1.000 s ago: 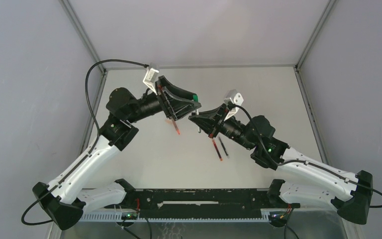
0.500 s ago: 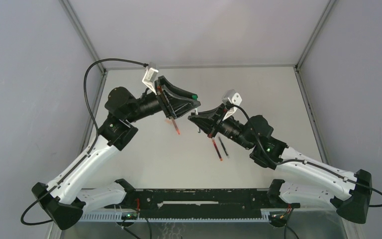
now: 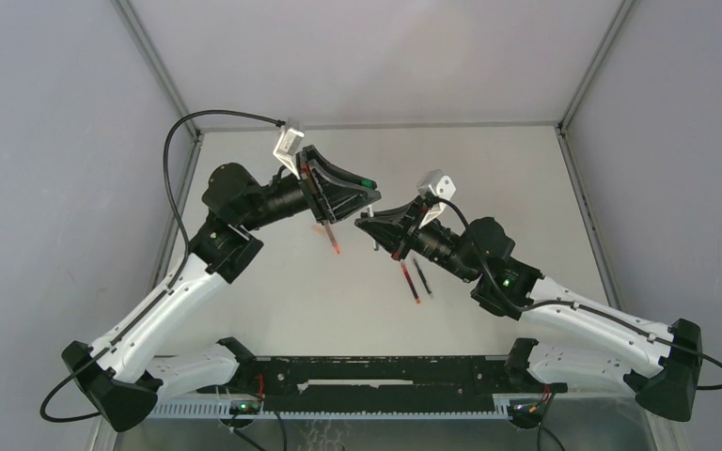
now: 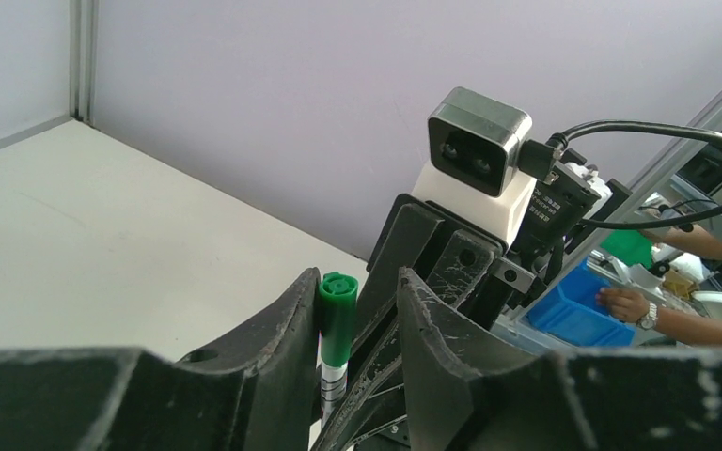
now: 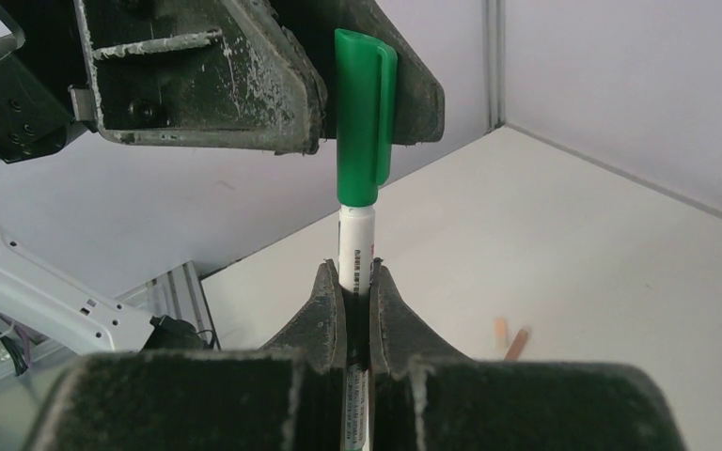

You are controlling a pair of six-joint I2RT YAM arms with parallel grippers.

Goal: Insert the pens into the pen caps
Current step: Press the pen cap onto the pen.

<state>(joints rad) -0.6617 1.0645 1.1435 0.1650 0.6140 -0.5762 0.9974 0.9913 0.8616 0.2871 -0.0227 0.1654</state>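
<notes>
My right gripper is shut on the pale barrel of the green pen, which points up toward the left gripper. A green pen cap sits over the pen's tip. My left gripper stands open around that cap: the cap lies against one finger and a gap shows to the other. From above, both grippers meet over the table's middle, left gripper above right gripper. Two red pens and a black pen lie on the table.
Two small blurred orange-brown pieces lie on the white table beyond the right gripper. Grey walls close in the table at the back and sides. The right arm's wrist camera sits close in front of the left gripper.
The left gripper's jaws have narrowed around the green cap. Both arms have hardly shifted and the pens on the table have not moved.
</notes>
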